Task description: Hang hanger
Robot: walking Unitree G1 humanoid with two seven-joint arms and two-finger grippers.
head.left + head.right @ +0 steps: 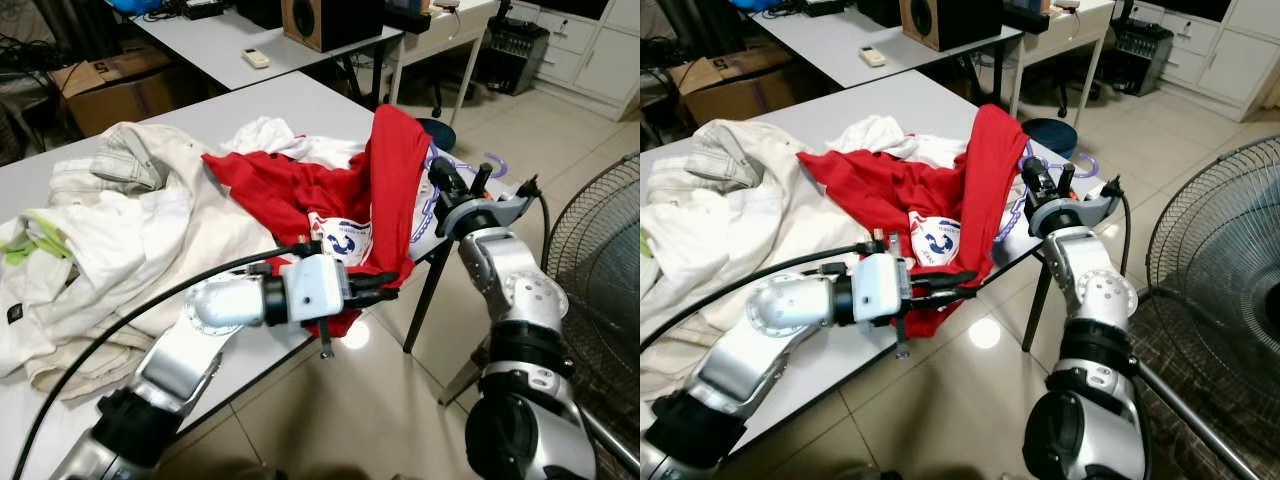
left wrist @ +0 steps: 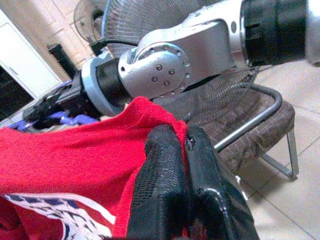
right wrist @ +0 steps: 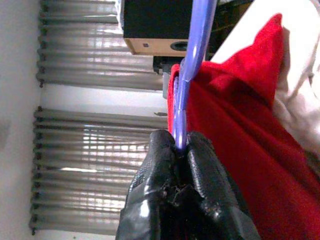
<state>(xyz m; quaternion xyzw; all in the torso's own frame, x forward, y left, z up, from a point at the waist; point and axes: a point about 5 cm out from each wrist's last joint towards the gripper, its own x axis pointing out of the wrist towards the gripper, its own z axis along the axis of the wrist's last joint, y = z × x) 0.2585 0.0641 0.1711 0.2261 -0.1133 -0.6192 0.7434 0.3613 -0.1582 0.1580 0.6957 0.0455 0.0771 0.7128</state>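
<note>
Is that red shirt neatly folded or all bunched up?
Bunched up: the red shirt lies crumpled, one part lifted over the purple hanger, hem pinched by the left gripper.

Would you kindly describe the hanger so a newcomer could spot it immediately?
Look at the grey table with its heap of clothes. At its right edge hangs a red shirt; the hanger pokes out beside it, pinched by the right end effector. It alone is thin purple plastic.

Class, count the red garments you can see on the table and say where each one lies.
1. The red shirt lies at the table's near edge, pinched low by the left end effector. The right end effector grips a purple hanger beside it. The white clothes may hide more.
</note>
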